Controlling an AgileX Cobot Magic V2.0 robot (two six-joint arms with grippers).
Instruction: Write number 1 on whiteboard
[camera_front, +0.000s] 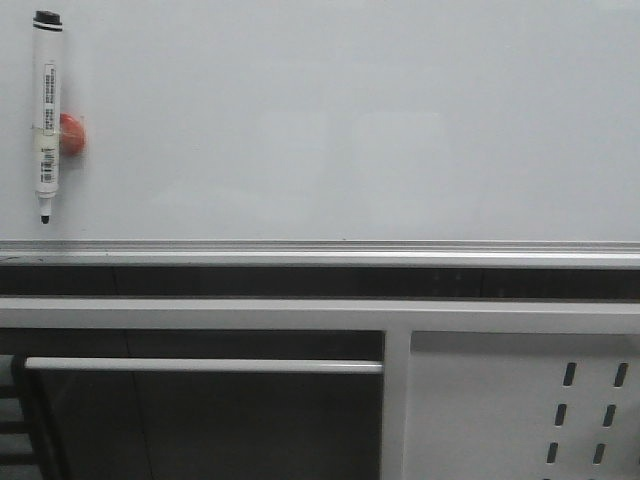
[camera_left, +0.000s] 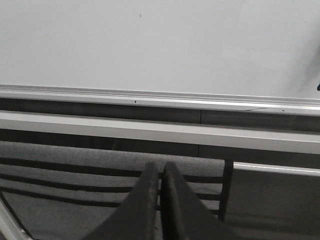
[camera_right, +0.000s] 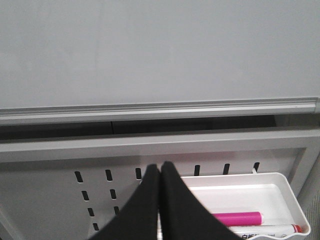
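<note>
The whiteboard (camera_front: 350, 120) fills the upper front view, glossy pale grey with a silver bottom rail (camera_front: 320, 250). No number 1 stroke shows on it. A white marker pen (camera_front: 46, 115) with a black cap hangs upright at the board's far left, held by a red magnet (camera_front: 73, 133). Neither gripper shows in the front view. My left gripper (camera_left: 161, 167) is shut and empty, below the board's rail (camera_left: 160, 97). My right gripper (camera_right: 160, 167) is shut and empty, in front of the perforated panel, below the board (camera_right: 160, 50).
A white perforated metal panel (camera_front: 520, 410) sits below the board at the right. A white tray (camera_right: 287, 192) on it holds a pink marker (camera_right: 235, 219) and a white marker (camera_right: 265, 231). A grey bar (camera_front: 200, 366) crosses lower left.
</note>
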